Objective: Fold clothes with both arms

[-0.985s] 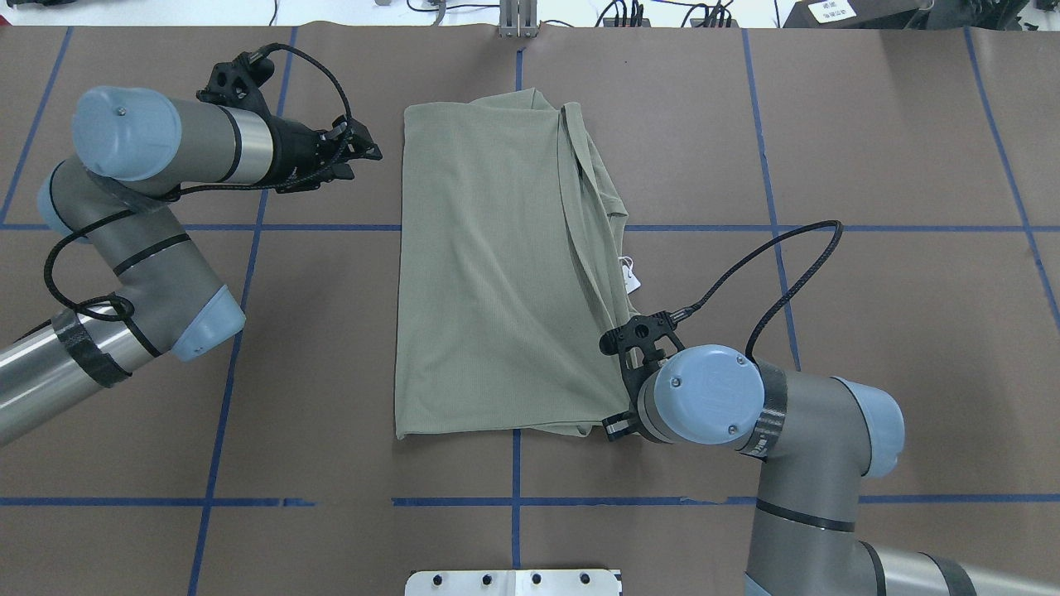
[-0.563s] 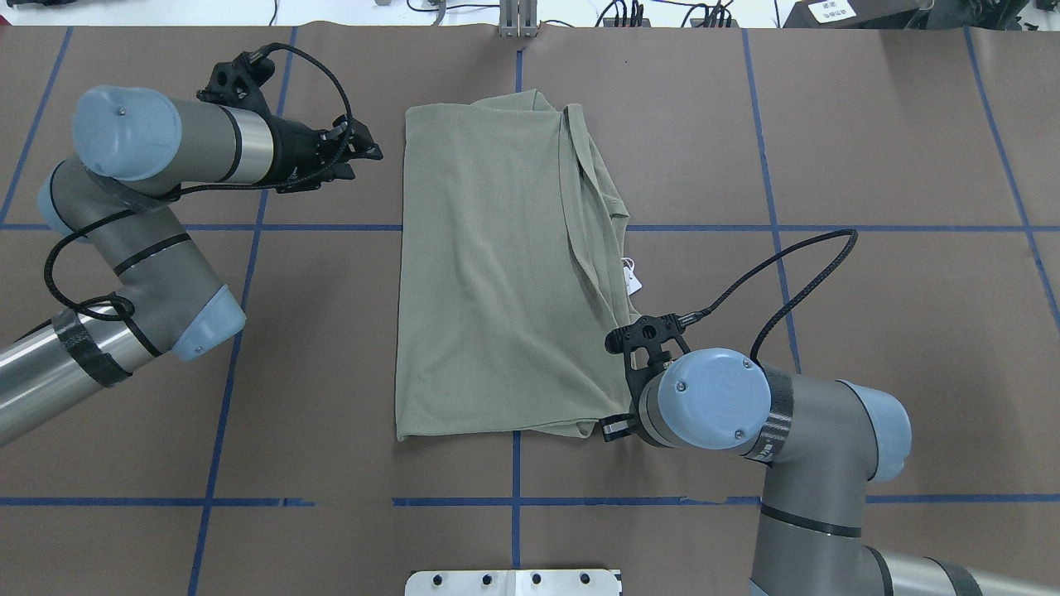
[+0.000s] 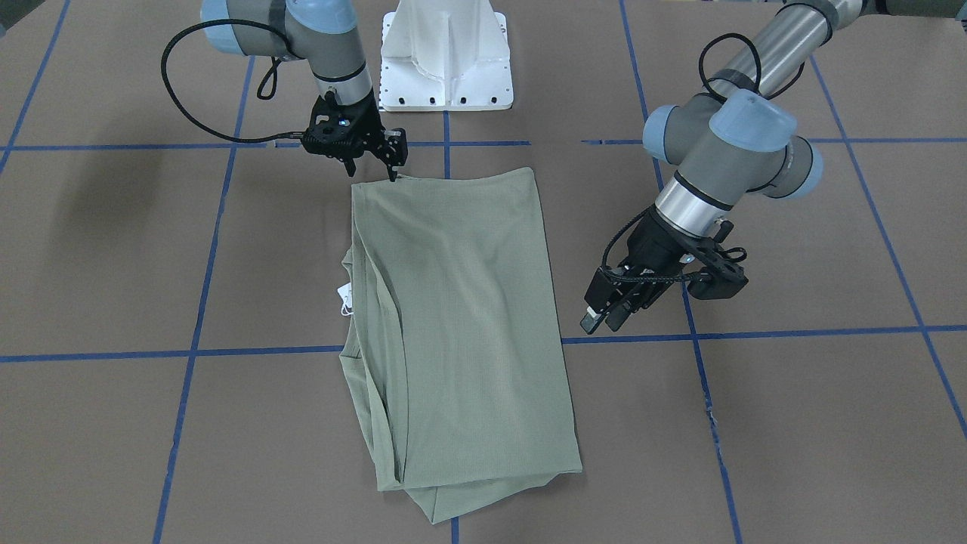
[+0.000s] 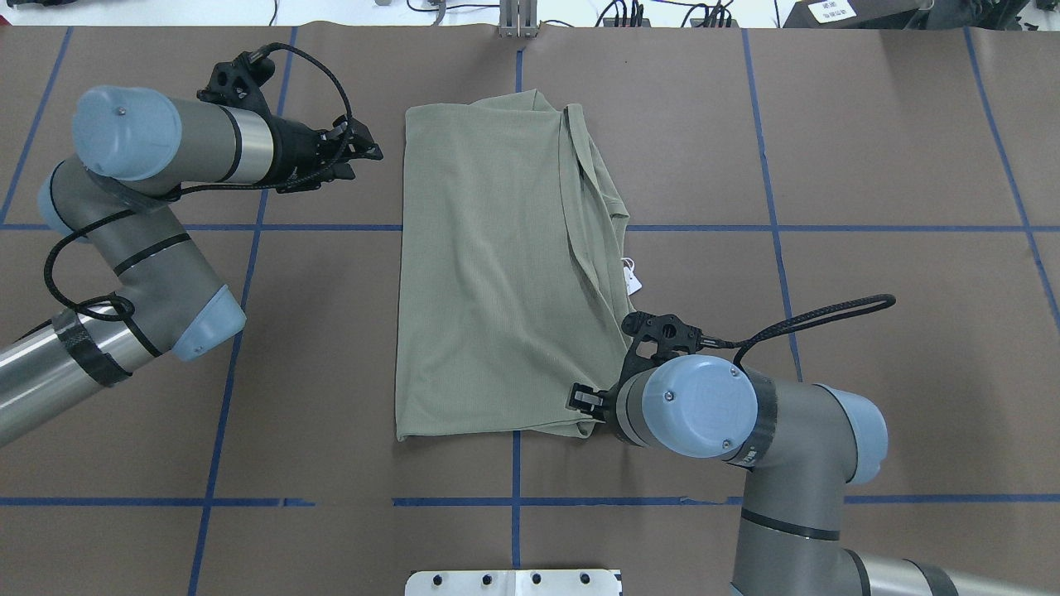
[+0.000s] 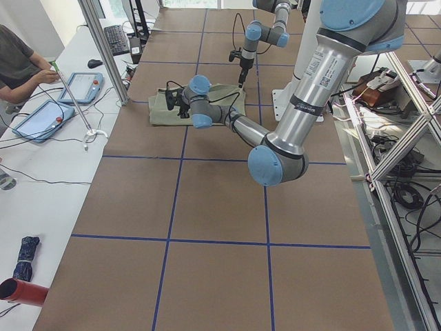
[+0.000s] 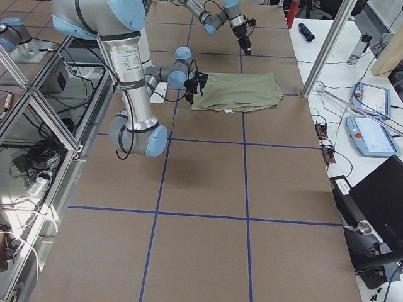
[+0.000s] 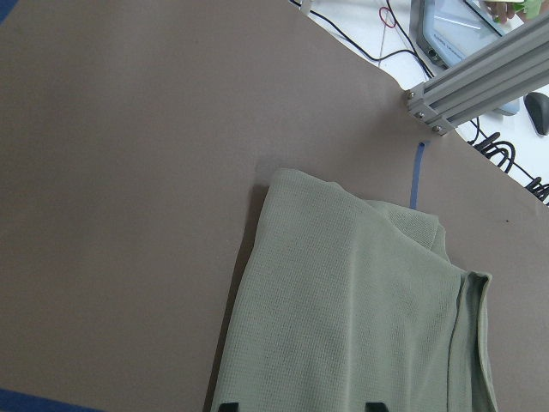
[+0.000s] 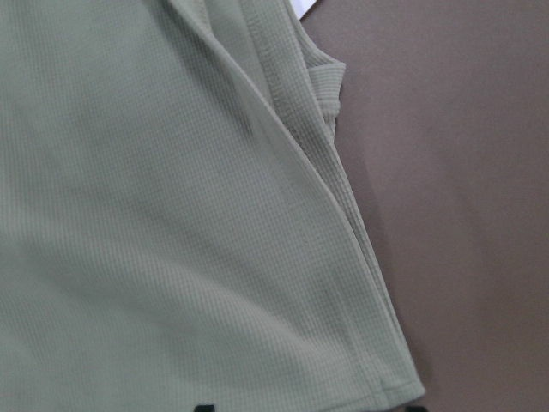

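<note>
Left gripper [image 4: 369, 151] hovering over table [image 4: 315, 273], just beside shirt's far-left corner, not touching it. Jaws standing wide, gripping nothing.
Shirt [image 4: 480, 281] lying flat mid-table, folded into long panel. Extra layers bunching along its right edge, white tag [image 4: 633, 280] sticking out there.
Right gripper [image 3: 372, 172] pointing down at shirt's near-right corner, fingertips hovering just above hem. Jaws looking parted, cloth lying flat under them.
</note>
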Motion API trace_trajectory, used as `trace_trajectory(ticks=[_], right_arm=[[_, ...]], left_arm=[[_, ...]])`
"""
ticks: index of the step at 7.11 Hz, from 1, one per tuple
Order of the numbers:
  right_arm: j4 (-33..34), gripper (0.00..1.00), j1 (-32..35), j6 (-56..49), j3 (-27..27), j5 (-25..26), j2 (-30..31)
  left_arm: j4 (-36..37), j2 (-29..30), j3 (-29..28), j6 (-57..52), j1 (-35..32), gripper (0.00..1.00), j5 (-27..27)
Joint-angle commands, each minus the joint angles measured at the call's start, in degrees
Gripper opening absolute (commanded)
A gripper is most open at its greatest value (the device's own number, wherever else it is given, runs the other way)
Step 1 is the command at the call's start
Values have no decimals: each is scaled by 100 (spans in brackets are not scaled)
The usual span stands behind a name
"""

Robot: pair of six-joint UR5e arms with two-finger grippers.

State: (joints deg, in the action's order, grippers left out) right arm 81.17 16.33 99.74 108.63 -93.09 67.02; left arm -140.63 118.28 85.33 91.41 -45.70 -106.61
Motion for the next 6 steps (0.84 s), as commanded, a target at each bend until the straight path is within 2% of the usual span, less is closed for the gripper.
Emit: trace_trajectory(ticks=[1,3,4,5,6], right_arm=[[-714,79,-95,1203,-438,274,-23],[-707,79,-130,1214,-448,274,-14],[-707,76,-147,1241,-465,283,-14],[-707,60,-148,1250,-474,283,-23],[-707,16,-139,1250,-474,283,-58]], left_arm=[[0,2,-8,0,0,58,0],[0,-7,-8,0,18,58,9],[0,-7,-8,0,18,58,9],[0,-7,-8,0,18,58,9],[0,-7,-8,0,18,58,9]])
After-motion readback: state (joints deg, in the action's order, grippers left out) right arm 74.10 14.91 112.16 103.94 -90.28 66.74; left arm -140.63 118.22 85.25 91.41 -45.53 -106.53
